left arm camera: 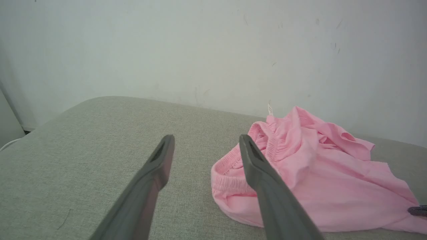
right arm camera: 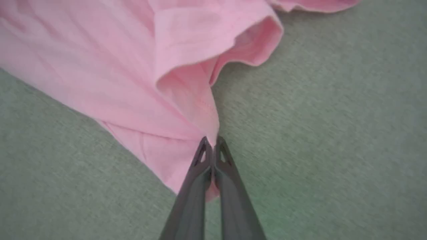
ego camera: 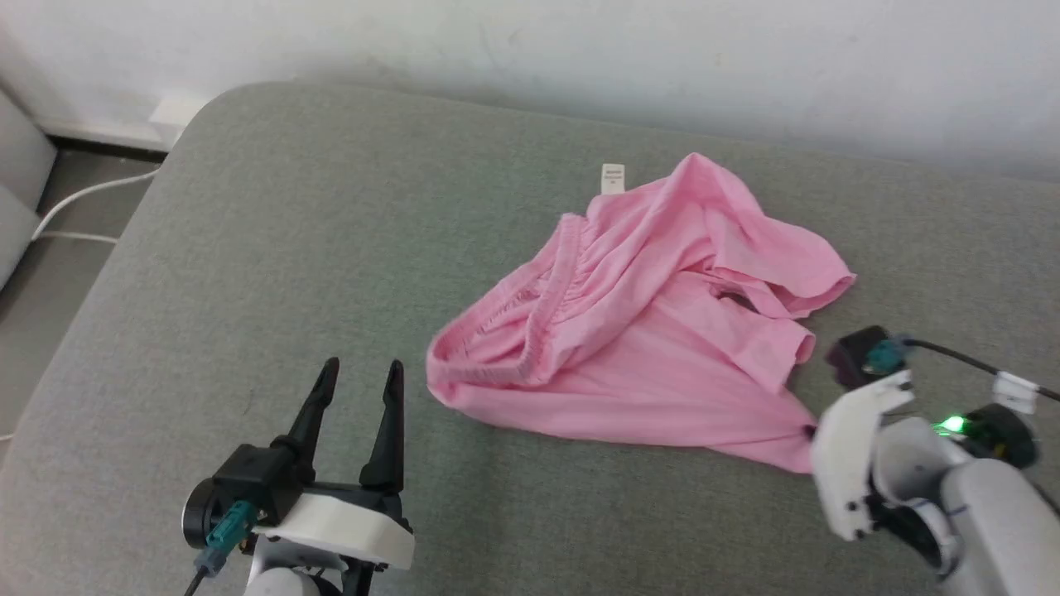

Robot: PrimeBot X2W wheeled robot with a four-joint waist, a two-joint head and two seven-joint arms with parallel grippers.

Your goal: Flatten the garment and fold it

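The garment [ego camera: 638, 331] is a pair of light pink shorts lying crumpled on the grey cushion, its gathered waistband [ego camera: 530, 323] toward the left and a small white tag [ego camera: 612, 178] at the far edge. My right gripper [right arm camera: 210, 141] is shut on the near right corner of the garment [right arm camera: 133, 83], pinching a thin fold of fabric between its fingers [right arm camera: 200, 166]. In the head view that corner [ego camera: 799, 447] meets my white right wrist. My left gripper [ego camera: 358, 372] stands open over bare cushion just left of the waistband; the left wrist view shows its fingers [left arm camera: 160, 160] apart beside the garment [left arm camera: 317, 173].
The grey cushion [ego camera: 290, 248] is a wide padded surface with a rounded far left corner. A white wall [ego camera: 580, 50] runs behind it. White cables [ego camera: 74, 207] lie on the floor at the left. A dark cable [ego camera: 952, 356] trails from my right wrist.
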